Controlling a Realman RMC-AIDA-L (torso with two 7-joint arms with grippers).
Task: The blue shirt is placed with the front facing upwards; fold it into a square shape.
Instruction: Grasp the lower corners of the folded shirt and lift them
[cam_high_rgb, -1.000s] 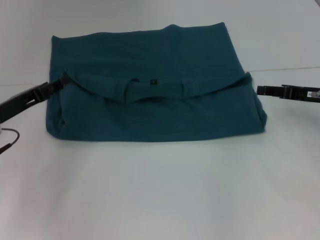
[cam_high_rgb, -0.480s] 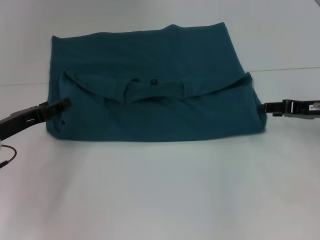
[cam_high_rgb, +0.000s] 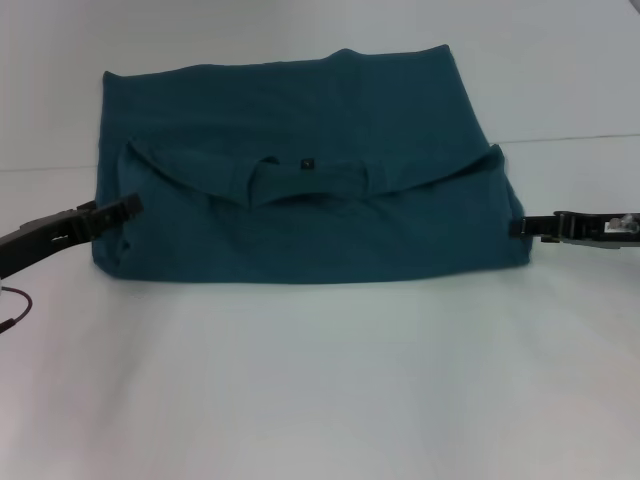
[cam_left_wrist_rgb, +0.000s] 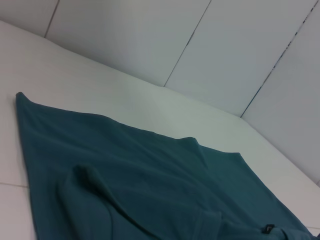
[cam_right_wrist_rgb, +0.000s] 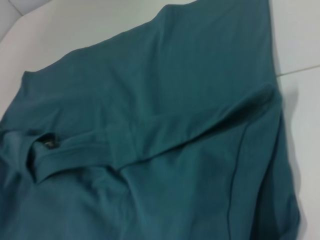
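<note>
Surface: plain white desk (cam_high_rgb: 320, 380) under everything; pale wall behind
Head view: dark teal-blue cotton shirt (cam_high_rgb: 300, 190) lies folded mid-desk, collar flap turned toward the near edge; left gripper (cam_high_rgb: 128, 206) touches its left edge, right gripper (cam_high_rgb: 518, 228) its right edge; whether either is apart or together, cannot tell
Left wrist view: shirt's plain far panel and rolled fold
Right wrist view: collar, small dark neck label (cam_right_wrist_rgb: 49, 143), side seam

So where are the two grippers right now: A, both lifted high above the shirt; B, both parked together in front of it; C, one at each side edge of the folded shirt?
C: the left gripper and right gripper flank the blue shirt, low at its side edges.
</note>
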